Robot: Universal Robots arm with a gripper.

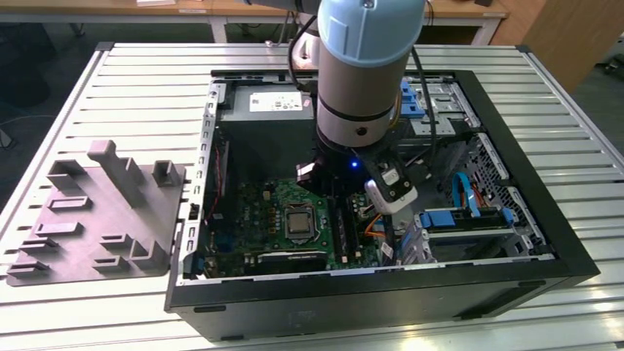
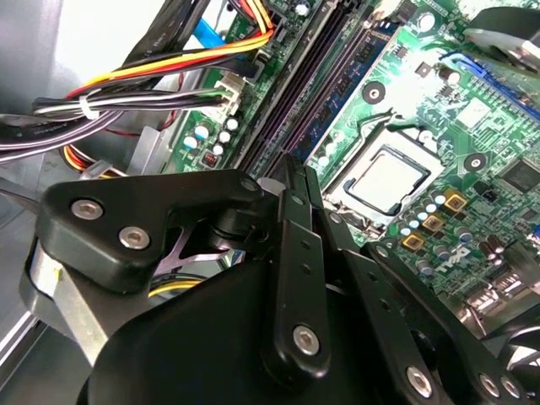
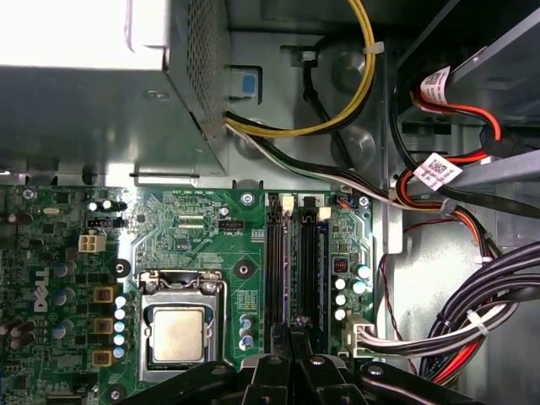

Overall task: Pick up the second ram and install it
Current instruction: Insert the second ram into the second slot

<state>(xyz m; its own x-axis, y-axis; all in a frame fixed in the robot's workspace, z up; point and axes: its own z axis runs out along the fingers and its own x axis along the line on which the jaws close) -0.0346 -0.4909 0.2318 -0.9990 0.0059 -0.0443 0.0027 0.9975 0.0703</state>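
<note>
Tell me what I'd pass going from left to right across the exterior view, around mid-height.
Grey moulded tray → processor socket → robot arm → blue drive bracket → black case wall on the exterior view's right.

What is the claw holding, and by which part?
Cannot be told: the claw is down at the ram slots, and its grip is hidden.
</note>
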